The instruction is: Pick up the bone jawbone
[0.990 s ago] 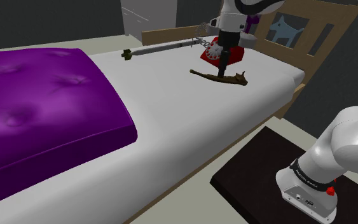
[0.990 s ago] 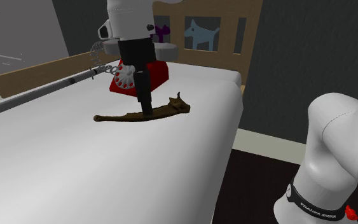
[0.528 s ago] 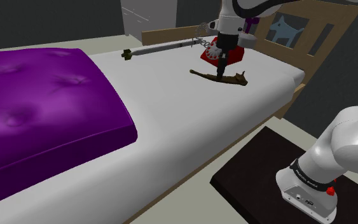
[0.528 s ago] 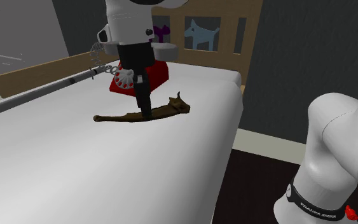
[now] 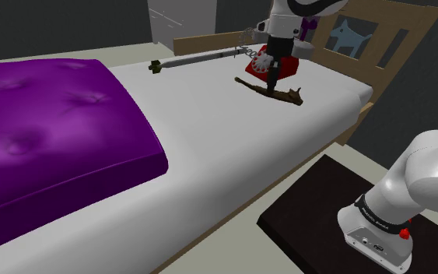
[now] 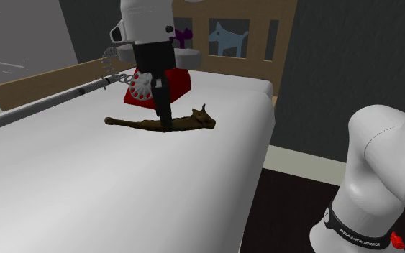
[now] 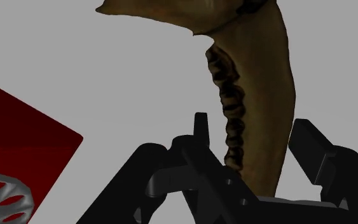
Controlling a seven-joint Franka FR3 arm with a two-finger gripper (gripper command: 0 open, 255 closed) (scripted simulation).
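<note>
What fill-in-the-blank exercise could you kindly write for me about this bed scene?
1. The gripper is open around the ___ jawbone.
2. Just behind the jawbone stands a ___ rotary telephone.
3. The quilt lying on the white mattress is ___.
Missing words: brown; red; purple.

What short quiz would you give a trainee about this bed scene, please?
1. True or false: the gripper is shut on the brown jawbone.
2. What stands beside the jawbone on the white bed? A) a red dial telephone B) a green lamp C) a blue bowl
3. Fill in: the cushion on the bed is ___ in colour.
Key: 1 false; 2 A; 3 purple.
</note>
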